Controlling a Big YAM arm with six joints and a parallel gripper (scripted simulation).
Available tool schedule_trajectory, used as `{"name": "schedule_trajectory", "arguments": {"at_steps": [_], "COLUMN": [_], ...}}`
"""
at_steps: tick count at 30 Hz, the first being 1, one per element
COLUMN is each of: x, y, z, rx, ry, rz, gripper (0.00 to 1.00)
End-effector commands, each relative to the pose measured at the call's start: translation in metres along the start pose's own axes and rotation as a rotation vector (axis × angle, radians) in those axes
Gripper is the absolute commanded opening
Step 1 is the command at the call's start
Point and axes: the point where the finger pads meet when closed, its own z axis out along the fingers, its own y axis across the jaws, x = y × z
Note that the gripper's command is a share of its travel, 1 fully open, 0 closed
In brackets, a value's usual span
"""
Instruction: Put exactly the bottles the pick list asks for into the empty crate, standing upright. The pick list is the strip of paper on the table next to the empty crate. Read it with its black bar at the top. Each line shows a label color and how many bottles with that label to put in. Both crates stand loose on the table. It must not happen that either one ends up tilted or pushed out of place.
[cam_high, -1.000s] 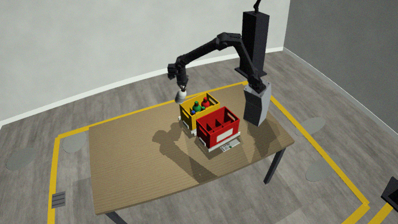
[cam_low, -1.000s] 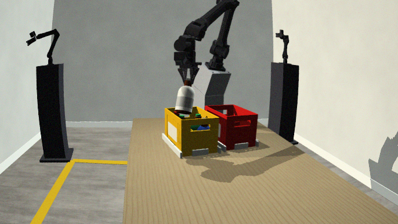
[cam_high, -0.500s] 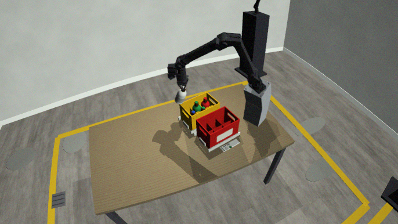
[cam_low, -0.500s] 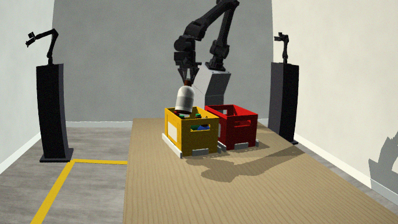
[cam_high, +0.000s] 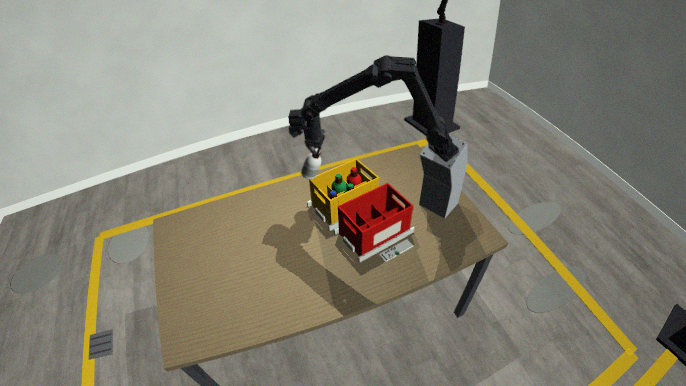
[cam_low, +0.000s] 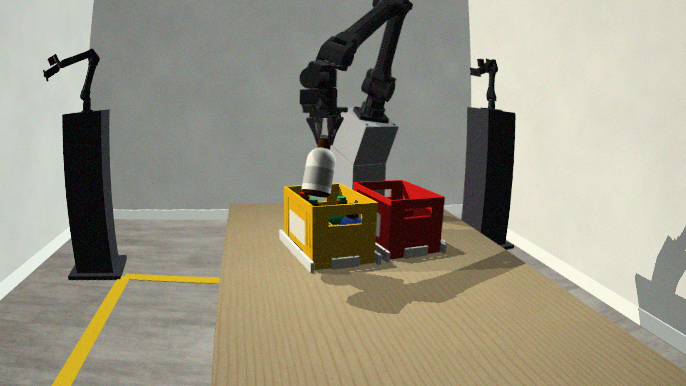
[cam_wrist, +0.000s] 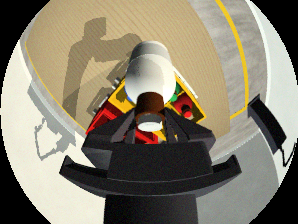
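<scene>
Bottle carrying is being the step in hand: the gripper (cam_high: 315, 154) (cam_low: 324, 140) (cam_wrist: 150, 121) is holding the white bottle (cam_high: 312, 166) (cam_low: 318, 170) (cam_wrist: 150, 75) by its brown neck, with its jaws closed onto it. The bottle is hanging a little tilted, above the far end of the yellow crate (cam_high: 320, 202) (cam_low: 345, 240) (cam_wrist: 120, 98), and whether its base is fully clearing the rim, I cannot tell surely. The red crate (cam_high: 367, 245) (cam_low: 415, 230) (cam_wrist: 102, 117) is standing beside, and its visible compartments are showing no bottle.

If white is being on the list, the next move is asking for a lift well over both rims, then a sideways carry, then straightening the bottle before lowering it into a compartment. A low swing could be knocking a crate out of its place.

The top view is showing the pick list (cam_high: 404, 246) beside the red crate, but its lines are staying too small for reading; the exterior view is not showing this strip. The top view is also giving the red compartments from above, while the exterior view is letting a blue bottle (cam_low: 351, 220) appear through the handle hole of the yellow crate. The wrist view is revealing best how the fingers are sitting around the neck.

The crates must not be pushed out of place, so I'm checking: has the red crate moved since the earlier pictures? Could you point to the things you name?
No. The red crate (cam_high: 407, 220) (cam_low: 422, 232) (cam_wrist: 103, 120) sits exactly as before against the gray pedestal (cam_high: 440, 185) (cam_low: 367, 145) in the top view.
</scene>
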Motion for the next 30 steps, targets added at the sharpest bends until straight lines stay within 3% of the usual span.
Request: {"name": "schedule_trajectory", "arguments": {"at_steps": [1,11,12,15,16,30], "x": [-0.026,-0.021,0.002,-0.002,0.009,0.032], "y": [-0.007,-0.006,-0.011,-0.007,-0.01,-0.007], "z": [-0.05,-0.05,-0.034,-0.042,-0.033,-0.031], "rx": [0.005,0.004,0.004,0.004,0.004,0.006], "ry": [-0.099,-0.119,-0.074,-0.078,-0.061,-0.073], "rz": [0.001,0.002,0.021,0.022,0.029,0.024], "gripper": [0.0,0.0,0.0,0.0,0.0,0.0]}}
